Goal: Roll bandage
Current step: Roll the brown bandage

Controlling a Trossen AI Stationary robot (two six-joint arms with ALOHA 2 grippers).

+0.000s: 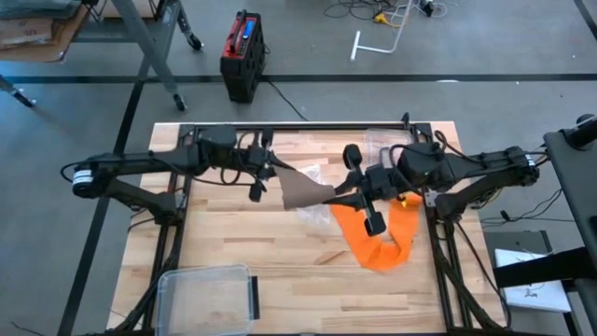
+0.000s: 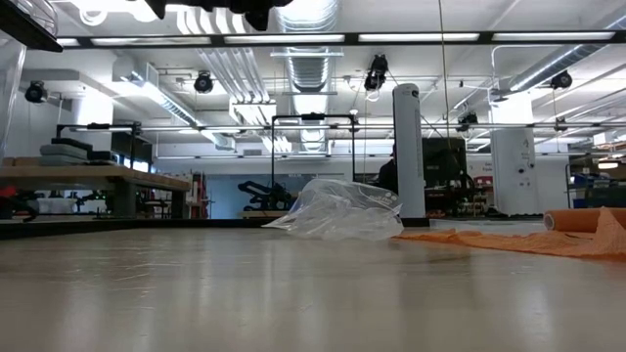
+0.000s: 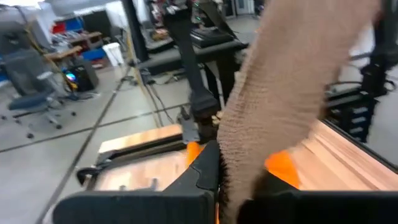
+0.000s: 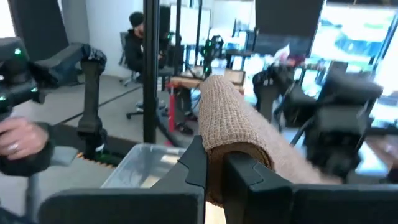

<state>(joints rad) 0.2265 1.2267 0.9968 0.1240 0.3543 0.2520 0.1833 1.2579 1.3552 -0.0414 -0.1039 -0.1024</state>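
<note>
bandage roll (image 4: pixel 233 140) sitting nearest my lens, my right gripper (image 4: pixel 214 168) clamping it above the worktop (image 1: pixel 280 252) | my left gripper (image 1: pixel 266 168) pinching the loose tail (image 1: pixel 303 191) | soft, light, stretchy; I am judging edge grips safest

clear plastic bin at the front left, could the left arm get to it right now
Probably not yet: the left gripper is shut on the tan bandage stretched to the right gripper. The plastic bin itself sits unobstructed.

Overhead down, low level — both share table (image 1: pixel 233 238)
</note>
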